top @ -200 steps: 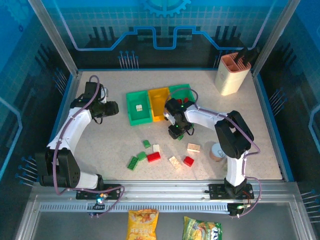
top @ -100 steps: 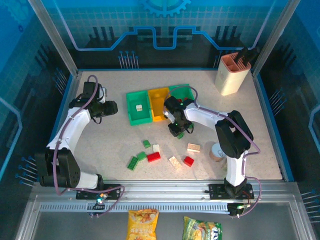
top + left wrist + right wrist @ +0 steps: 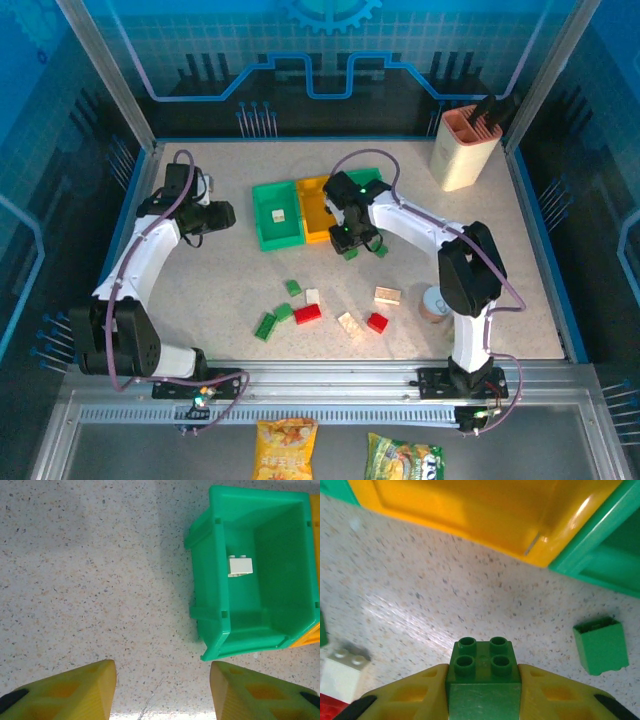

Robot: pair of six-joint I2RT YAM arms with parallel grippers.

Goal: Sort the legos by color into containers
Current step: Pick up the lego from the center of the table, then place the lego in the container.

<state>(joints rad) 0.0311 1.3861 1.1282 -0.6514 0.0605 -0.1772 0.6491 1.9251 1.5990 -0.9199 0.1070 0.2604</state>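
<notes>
1. The green four-stud brick (image 3: 482,666) is clamped in my right claw (image 3: 482,680), over the speckled table (image 3: 420,590).
2. At the brick's 12 o'clock lies the yellow-orange bin (image 3: 470,510); at 2 o'clock, a green bin (image 3: 600,550).
3. A loose green brick (image 3: 600,645) lies at 3 o'clock, a cream brick (image 3: 340,672) at 9.
4. My left claw (image 3: 162,680) hangs apart and empty; the other green bin (image 3: 210,605), holding one white brick (image 3: 240,566), is at its 1 o'clock.

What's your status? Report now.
Right gripper shut on green brick, near yellow bin. Left gripper open, empty, beside left green bin. Nothing blocking.
</notes>
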